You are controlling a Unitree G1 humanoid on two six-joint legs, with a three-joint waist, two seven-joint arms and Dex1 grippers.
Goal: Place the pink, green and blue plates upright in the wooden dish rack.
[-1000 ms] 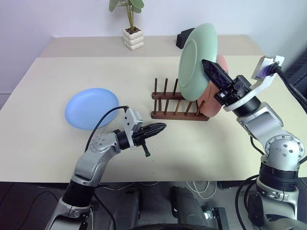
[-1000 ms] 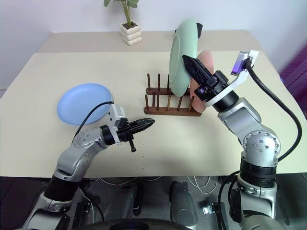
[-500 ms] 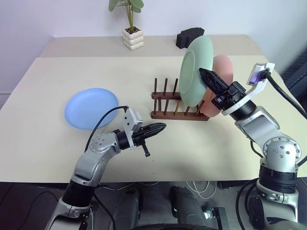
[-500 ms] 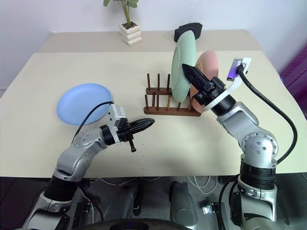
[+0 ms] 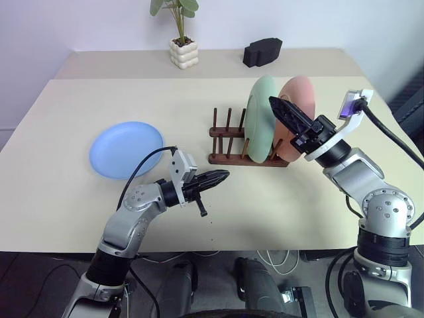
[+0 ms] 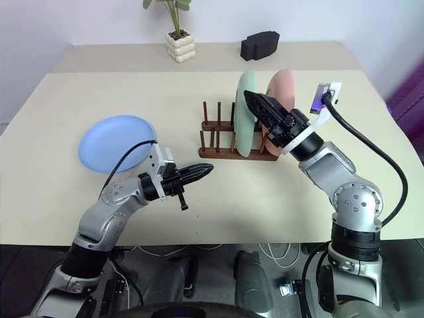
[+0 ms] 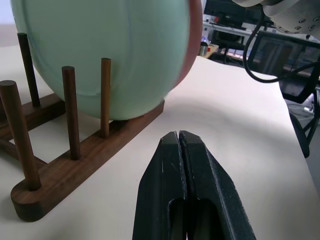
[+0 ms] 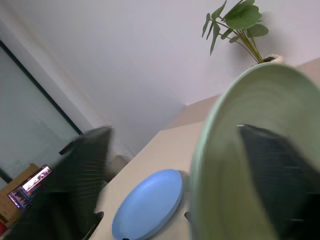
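From the head view, the right gripper (image 5: 281, 109) is reaching level over the wooden dish rack (image 5: 245, 149), fingers released astride the green plate (image 5: 260, 126) standing upright beside the pink plate (image 5: 296, 109). From the left wrist view, the left gripper (image 7: 179, 142) is hovering with fingers clenched empty near the rack. The blue plate (image 5: 126, 149) is lying on the counter (image 5: 59, 112).

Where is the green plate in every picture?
Left eye view: green plate stands in the wooden dish rack, right of centre.
Right eye view: same slot, near centre.
Left wrist view: big, top left.
Right wrist view: large, right side.
Shared landmark: the rack's pegs; in the right wrist view, the blue plate.
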